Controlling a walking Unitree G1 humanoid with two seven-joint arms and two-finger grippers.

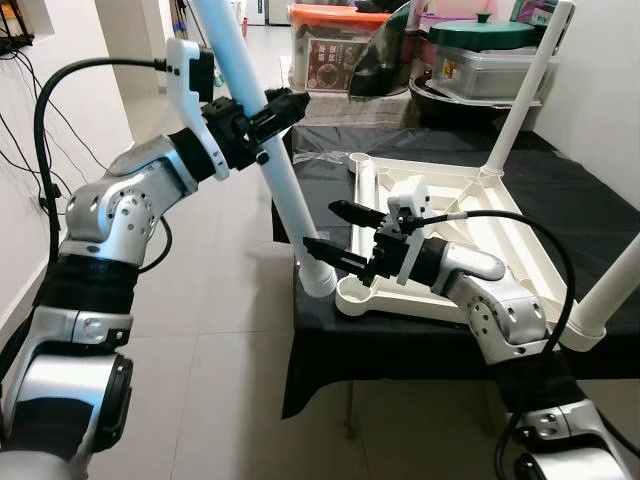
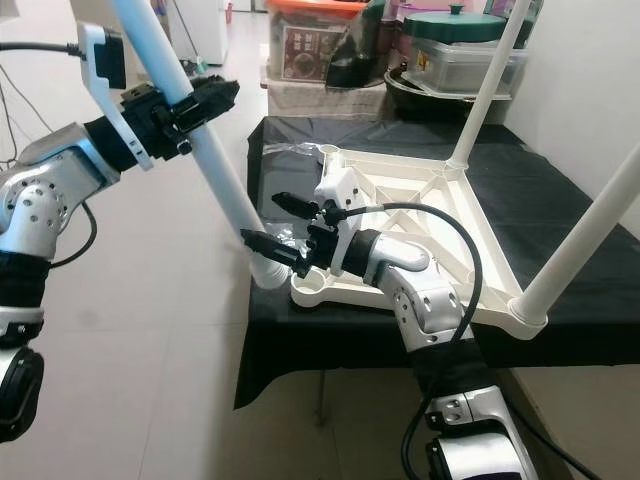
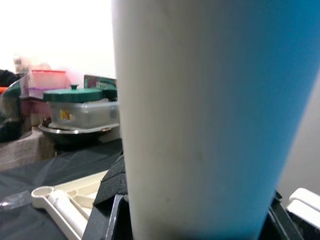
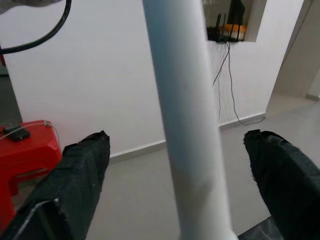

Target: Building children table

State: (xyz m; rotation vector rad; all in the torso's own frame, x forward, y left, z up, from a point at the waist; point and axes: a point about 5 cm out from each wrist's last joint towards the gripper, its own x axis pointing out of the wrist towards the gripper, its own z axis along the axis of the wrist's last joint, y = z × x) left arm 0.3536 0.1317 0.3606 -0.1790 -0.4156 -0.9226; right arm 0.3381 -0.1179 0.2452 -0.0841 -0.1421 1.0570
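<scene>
A cream tabletop [image 1: 470,215] lies upside down on a black-draped table. Two white legs stand in its right corners, one far [image 1: 525,90] and one near [image 1: 610,290]. A third white leg [image 1: 285,185] leans steeply, its lower end [image 1: 320,277] just beside the near left corner socket [image 1: 352,290]. My left gripper [image 1: 265,115] is shut on this leg's upper part; the leg [image 3: 200,125] looms close in the left wrist view. My right gripper [image 1: 322,226] is open just short of the lower part, with the leg [image 4: 190,125] not yet between its fingers.
Storage boxes stand behind the table: an orange-lidded one [image 1: 335,45] and a green-lidded one [image 1: 485,35]. The black cloth [image 1: 580,190] hangs over the front edge. Tiled floor [image 1: 230,330] lies to the left. A red stool [image 4: 25,145] stands by the white wall.
</scene>
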